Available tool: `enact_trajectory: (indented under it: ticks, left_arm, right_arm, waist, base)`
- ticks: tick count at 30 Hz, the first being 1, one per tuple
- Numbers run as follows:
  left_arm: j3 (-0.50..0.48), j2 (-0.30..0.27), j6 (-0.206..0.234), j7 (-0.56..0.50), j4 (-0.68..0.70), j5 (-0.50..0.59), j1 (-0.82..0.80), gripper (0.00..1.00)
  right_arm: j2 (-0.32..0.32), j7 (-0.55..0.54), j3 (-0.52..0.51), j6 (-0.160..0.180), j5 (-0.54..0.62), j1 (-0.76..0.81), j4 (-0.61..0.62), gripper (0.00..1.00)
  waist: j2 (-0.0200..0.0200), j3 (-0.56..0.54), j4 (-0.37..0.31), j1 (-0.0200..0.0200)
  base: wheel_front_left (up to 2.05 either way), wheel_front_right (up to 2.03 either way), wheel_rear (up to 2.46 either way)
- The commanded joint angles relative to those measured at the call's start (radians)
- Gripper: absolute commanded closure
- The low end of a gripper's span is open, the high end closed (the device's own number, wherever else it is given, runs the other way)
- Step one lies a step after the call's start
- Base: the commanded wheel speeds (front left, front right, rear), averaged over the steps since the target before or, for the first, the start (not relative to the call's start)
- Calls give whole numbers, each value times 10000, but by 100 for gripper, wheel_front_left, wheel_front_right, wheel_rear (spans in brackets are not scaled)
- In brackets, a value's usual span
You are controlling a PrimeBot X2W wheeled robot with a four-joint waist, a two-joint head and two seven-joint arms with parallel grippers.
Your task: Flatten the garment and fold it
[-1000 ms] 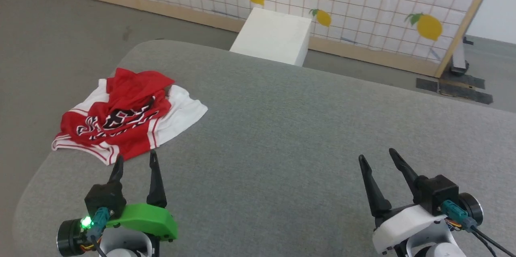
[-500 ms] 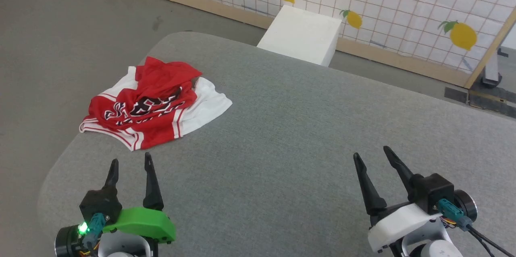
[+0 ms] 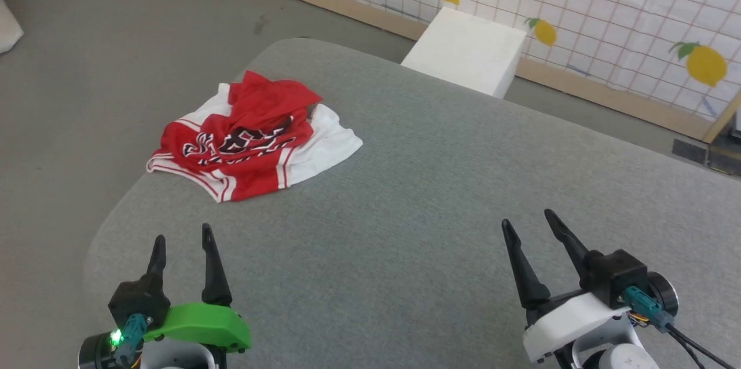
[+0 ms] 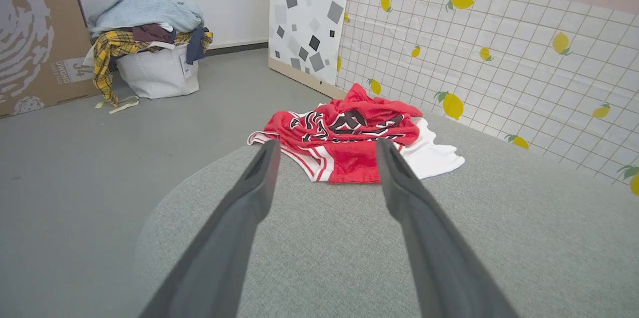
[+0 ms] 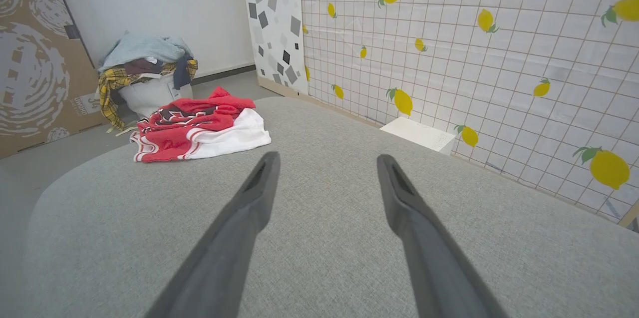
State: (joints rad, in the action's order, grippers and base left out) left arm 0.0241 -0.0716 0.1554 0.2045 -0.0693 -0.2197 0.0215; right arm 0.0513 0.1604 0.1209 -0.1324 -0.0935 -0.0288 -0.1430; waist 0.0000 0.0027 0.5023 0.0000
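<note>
Grey table [image 3: 440, 183] carries the crumpled garment [image 3: 255, 143] at the head view's upper left, likely light, limp and slippery, best pinched at its striped hem or white sleeve, while left gripper [image 3: 182, 231] and right gripper [image 3: 526, 216] hover spread and empty.

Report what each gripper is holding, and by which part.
Nothing is held. The left gripper and right gripper are both open and empty; the garment lies crumpled on the table, apart from both.

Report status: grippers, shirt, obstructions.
Both open, empty: left gripper, right gripper. Crumpled red-and-white jersey T-shirt untouched on grey fabric table, ahead of left gripper. Nothing between.
</note>
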Motion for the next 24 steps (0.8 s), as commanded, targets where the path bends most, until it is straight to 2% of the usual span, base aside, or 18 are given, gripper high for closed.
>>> enact_trajectory:
  ticks: [1, 24]
  left_arm:
    - [29, -85, 90, 105, -51, -104, 190, 0]
    - [59, -192, 555, 573, -92, -684, 333, 0]
  right_arm:
    - [-8, 122, 41, 14, -111, -197, -66, 0]
    - [-11, 503, 324, 17, -315, -410, -364, 0]
  waist:
    - [0, 9, 163, 0]
    - [0, 102, 1371, 0]
  base:
    - [0, 0, 0]
    - [0, 0, 0]
